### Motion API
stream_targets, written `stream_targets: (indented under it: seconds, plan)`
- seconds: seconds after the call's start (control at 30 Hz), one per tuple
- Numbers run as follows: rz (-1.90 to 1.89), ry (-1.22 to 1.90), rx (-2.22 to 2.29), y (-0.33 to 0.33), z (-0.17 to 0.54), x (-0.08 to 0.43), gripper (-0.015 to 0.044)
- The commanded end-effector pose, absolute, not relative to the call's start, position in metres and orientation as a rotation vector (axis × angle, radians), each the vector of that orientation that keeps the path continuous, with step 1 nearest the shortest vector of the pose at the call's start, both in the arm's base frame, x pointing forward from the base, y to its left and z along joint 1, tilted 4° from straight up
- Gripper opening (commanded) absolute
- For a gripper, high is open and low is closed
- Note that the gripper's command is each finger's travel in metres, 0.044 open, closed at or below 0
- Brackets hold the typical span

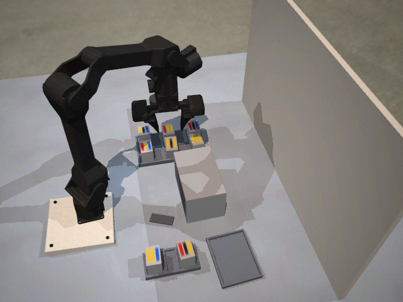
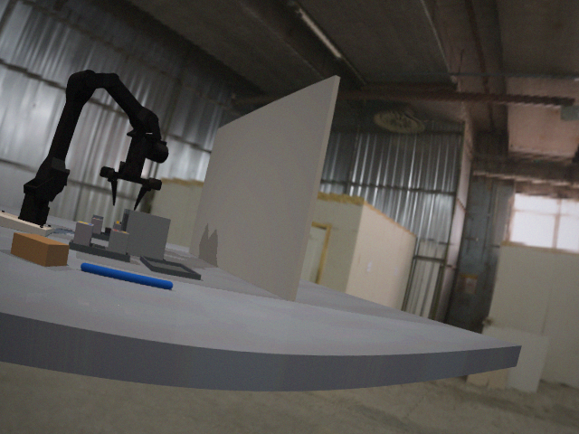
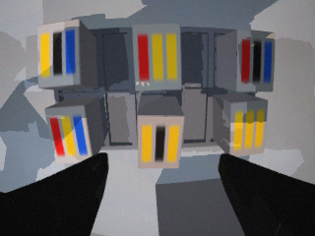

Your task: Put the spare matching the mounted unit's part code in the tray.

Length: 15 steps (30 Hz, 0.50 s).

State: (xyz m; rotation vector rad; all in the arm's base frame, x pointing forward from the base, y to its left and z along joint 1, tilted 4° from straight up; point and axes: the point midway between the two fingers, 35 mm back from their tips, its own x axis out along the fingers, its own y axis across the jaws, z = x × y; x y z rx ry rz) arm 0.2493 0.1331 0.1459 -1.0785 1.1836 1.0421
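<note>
A tall grey panel [image 1: 312, 129] [image 2: 266, 191] is standing beside the large grey box [image 1: 198, 175] [image 2: 148, 233]; the flat grey tray [image 1: 258, 258] [image 2: 189, 274] is lying near a two-block rack [image 1: 172, 273] [image 2: 100, 252]; six striped spare blocks, including a yellow-black-yellow one [image 1: 170, 143] [image 3: 159, 143], are sitting in the far rack [image 1: 156, 163] [image 3: 118, 146], and the gripper [image 1: 170, 130] [image 2: 125, 206] [image 3: 164, 161] is hovering above, its fingers standing apart and holding nothing

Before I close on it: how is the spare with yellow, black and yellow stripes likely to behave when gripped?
The spare looks like a rigid block, so it probably won't squash. Its flat, upright sides should suit a straight pinch. Standing taller than its rack's low rim, it might tip if a fingertip nudges its top.
</note>
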Motion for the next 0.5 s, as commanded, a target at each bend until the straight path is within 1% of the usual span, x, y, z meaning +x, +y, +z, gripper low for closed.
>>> stream_targets:
  seconds: [0.0,0.47]
  plan:
    - [1.046,1.189,-1.085,0.132,0.141,0.249,0.0300]
    - [1.046,1.189,-1.085,0.134,0.119,0.253,0.0300]
